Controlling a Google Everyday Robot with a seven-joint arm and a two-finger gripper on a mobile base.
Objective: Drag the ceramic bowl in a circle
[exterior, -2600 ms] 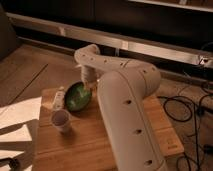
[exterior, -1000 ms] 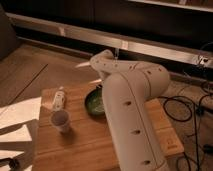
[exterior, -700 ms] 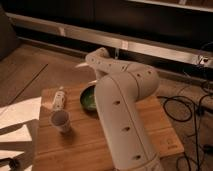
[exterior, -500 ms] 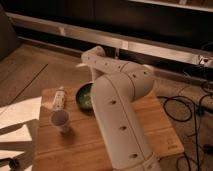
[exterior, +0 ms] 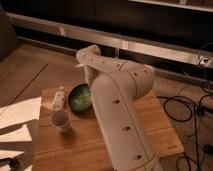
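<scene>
From my remote station, I see the robot's thick cream arm (exterior: 117,110) rise from the near right of the wooden bench (exterior: 85,150) and bend down at the far side, where its gripper (exterior: 90,85) is hidden behind the arm's own links. I cannot tell whether it is released, clenched or grasping anything. The ceramic bowl (exterior: 80,97), dark green with a lighter green inside, sits on the bench just below and slightly left of where the gripper drops out of sight, its right edge covered by the arm. Left of the bowl, and just beside it, a small pale bottle (exterior: 59,98) lies on its side along the bench. A small pale cup (exterior: 60,120) stands upright nearer the camera, down and to the left of the gripper, close to the bottle's near end. Black cables (exterior: 187,107) trail over the floor well to the gripper's right.
</scene>
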